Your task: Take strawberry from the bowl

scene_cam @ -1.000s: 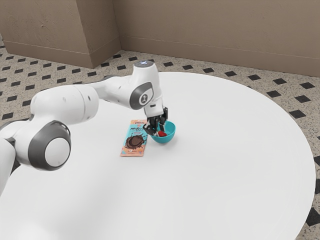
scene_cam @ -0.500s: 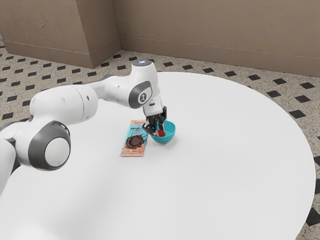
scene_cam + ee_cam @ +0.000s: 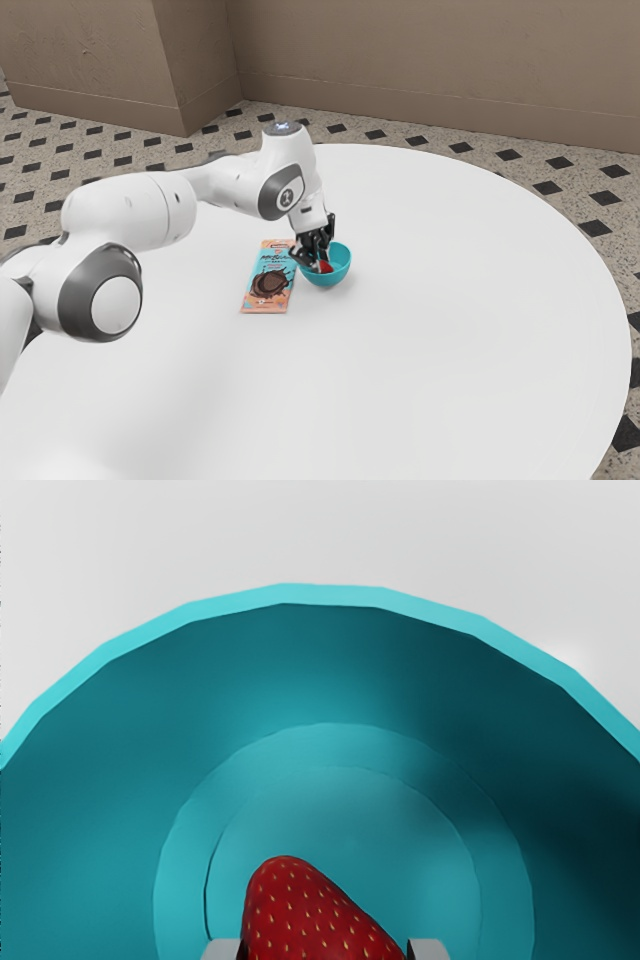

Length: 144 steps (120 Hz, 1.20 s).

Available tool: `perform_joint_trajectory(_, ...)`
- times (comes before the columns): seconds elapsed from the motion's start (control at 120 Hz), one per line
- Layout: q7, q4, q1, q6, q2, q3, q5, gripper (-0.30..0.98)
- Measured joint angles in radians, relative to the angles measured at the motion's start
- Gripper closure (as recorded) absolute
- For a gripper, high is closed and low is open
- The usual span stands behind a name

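Your gripper (image 3: 325, 950) edges toward the exterior view's right.
You pinch the strawberry (image 3: 300, 915), tip aslant between fingers (image 3: 430, 950), in the bowl (image 3: 330, 594).

arm (image 3: 130, 210): reaching out, bent | wrist (image 3: 287, 185): bent downward | tool (image 3: 316, 262): pointing down, gripping, fingers parted

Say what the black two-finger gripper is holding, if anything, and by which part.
The red, cone-shaped strawberry, pinched from both sides by the gripper across its wider part; tapered tip free.
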Motion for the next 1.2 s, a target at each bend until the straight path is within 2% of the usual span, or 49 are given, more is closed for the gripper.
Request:
perform_joint_trajectory(0.533, -0.009, 0.001, -0.003, 0.008, -0.04, 0.0, -0.01, 0.67)
perform_joint_trajectory(0.692, -0.013, 0.002, -0.102, 0.008, -0.102, 0.001, -0.011, 0.68)
perform_joint_trajectory(0.817, -0.019, 0.002, -0.19, 0.008, -0.11, 0.0, -0.017, 0.65)
perform_joint_trajectory(0.967, -0.039, -0.011, -0.212, 0.022, -0.102, 0.004, -0.027, 0.34)
perform_joint_trajectory(1.0, -0.066, -0.054, -0.218, 0.02, -0.151, 0.016, -0.028, 0.29)
perform_joint_trajectory(1.033, -0.11, -0.154, -0.222, 0.015, -0.26, 0.041, -0.03, 0.25)
perform_joint_trajectory(1.117, -0.277, -0.46, -0.238, -0.047, -0.648, 0.163, -0.056, 0.17)
perform_joint_trajectory(1.15, -0.348, -0.473, -0.233, -0.089, -0.715, 0.199, -0.077, 0.14)
perform_joint_trajectory(1.2, -0.446, -0.454, -0.224, -0.155, -0.747, 0.238, -0.114, 0.11)
